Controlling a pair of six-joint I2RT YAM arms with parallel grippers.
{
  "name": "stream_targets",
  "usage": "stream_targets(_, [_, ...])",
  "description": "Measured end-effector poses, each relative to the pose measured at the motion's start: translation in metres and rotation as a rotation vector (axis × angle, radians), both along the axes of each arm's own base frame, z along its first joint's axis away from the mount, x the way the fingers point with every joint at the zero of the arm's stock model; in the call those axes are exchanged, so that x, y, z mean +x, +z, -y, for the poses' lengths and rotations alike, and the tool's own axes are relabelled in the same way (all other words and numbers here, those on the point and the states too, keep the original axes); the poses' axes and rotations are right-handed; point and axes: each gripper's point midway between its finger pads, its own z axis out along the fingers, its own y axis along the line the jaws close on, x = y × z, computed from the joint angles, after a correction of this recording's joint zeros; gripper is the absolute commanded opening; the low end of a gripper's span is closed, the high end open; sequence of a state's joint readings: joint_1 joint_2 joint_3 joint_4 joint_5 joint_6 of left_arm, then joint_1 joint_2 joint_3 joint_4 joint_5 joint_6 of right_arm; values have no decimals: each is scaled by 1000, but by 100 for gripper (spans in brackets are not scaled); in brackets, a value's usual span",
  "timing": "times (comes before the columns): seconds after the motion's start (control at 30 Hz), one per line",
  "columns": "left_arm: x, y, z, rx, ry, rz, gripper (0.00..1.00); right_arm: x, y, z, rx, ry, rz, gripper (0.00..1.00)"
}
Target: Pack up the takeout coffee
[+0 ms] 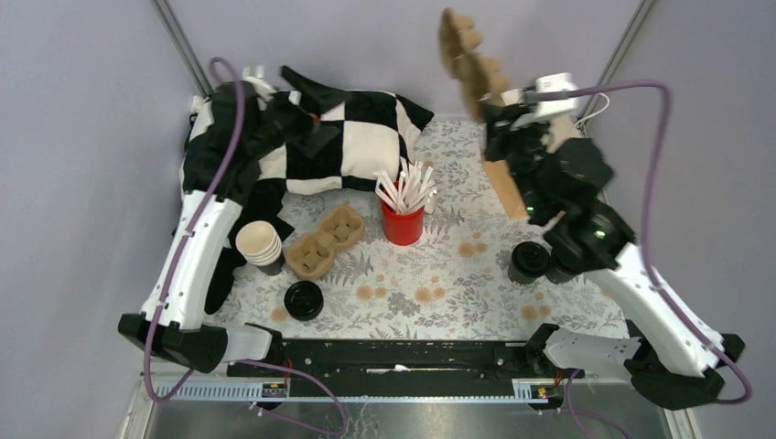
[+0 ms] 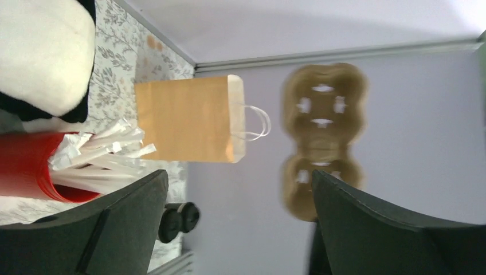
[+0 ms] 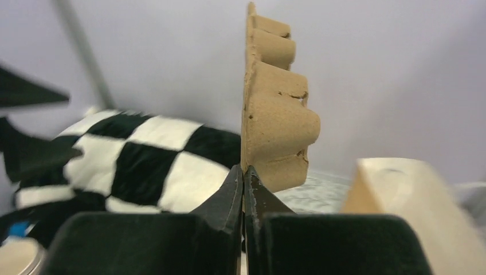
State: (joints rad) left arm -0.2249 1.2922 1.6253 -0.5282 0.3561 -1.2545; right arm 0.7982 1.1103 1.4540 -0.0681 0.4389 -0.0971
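Two coffees (image 1: 529, 261), two carriers (image 1: 325, 240), one bag (image 1: 509, 187)

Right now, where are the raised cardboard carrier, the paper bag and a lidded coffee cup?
raised cardboard carrier (image 3: 278, 123), right wrist view, side of a cup pocket.
paper bag (image 2: 189, 117), left wrist view, middle of its broad face.
lidded coffee cup (image 1: 529, 259), top external view, its black lid.

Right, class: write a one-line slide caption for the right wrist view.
Right claw shut on the edge of a cardboard cup carrier, held upright before a black-and-white checked cloth.
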Motion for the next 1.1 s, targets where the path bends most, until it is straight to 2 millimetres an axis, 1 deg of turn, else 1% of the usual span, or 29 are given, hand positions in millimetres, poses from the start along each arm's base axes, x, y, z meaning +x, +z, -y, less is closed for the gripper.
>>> stream_targets(0.07, [-6,-5,31,72,-78,37,97,-12,25,38,11,-113,22,0])
stream_targets(0.1, [-11,-9,53,109,-134,54,97,-23,43,67,22,-194,38,0])
stream_targets(0.13, [-16,-12,75,142,-182,73,95,-25,47,73,27,-213,42,0])
stream_targets(0.17, [-22,-16,102,182,-239,100,93,-34,57,92,32,-263,50,0])
stream_targets(0.2, [-26,-19,120,211,-277,122,92,-43,67,109,44,-304,59,0])
stream_targets(0.3, [-34,-32,181,318,-381,218,90,-67,87,151,89,-398,76,0])
stream_targets(0.37, [-34,-41,216,371,-427,284,90,-83,97,173,129,-428,90,0])
stream_targets(0.4, [-32,-44,230,388,-437,311,90,-93,101,184,153,-437,98,0])
stream_targets(0.5, [-18,-59,271,455,-416,413,92,-118,112,211,223,-447,128,0])
stream_targets(0.53, [-15,-65,279,478,-404,435,92,-125,114,218,244,-445,136,0])
stream_targets(0.57, [-3,-76,292,523,-361,479,91,-129,115,223,258,-443,141,0])
stream_targets(0.6, [-6,-78,298,527,-365,489,90,-134,116,227,271,-440,144,0])
stream_targets(0.67, [2,-88,314,571,-320,539,88,-139,115,231,279,-435,142,0])
stream_targets(0.77, [17,-91,340,600,-248,610,88,-139,109,230,267,-424,122,0])
stream_targets(0.83, [25,-91,353,607,-206,653,84,-139,103,228,254,-421,105,0])
stream_targets(0.93, [38,-94,365,618,-144,687,77,-139,97,227,244,-415,83,0])
stream_targets(0.97, [43,-95,367,623,-122,691,76,-139,95,227,244,-412,78,0])
stream_targets(1.03, [56,-98,368,637,-59,696,71,-141,93,227,247,-404,70,0])
stream_targets(1.1, [65,-102,367,653,-10,696,68,-143,91,227,249,-393,64,0])
